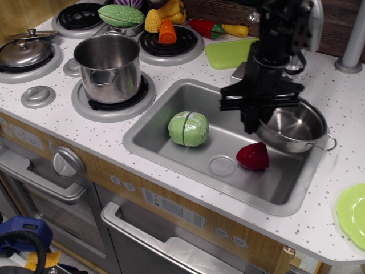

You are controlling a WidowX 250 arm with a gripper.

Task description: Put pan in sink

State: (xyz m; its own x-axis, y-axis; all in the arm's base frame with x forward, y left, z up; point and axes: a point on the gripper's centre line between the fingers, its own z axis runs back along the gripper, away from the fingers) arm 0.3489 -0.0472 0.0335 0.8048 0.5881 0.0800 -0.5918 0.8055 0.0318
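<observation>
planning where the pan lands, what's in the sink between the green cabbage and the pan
In the only view, the red pepper piece lies on the sink floor between the green cabbage and the pan, near the round drain; otherwise bare grey basin.

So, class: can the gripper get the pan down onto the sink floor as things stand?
Probably yes. The gripper holds the pan over the sink's right end; only the red piece lies close.

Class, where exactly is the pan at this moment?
The pan sits tilted over the sink's right rear edge, held by the claw, just behind the red vegetable.
</observation>
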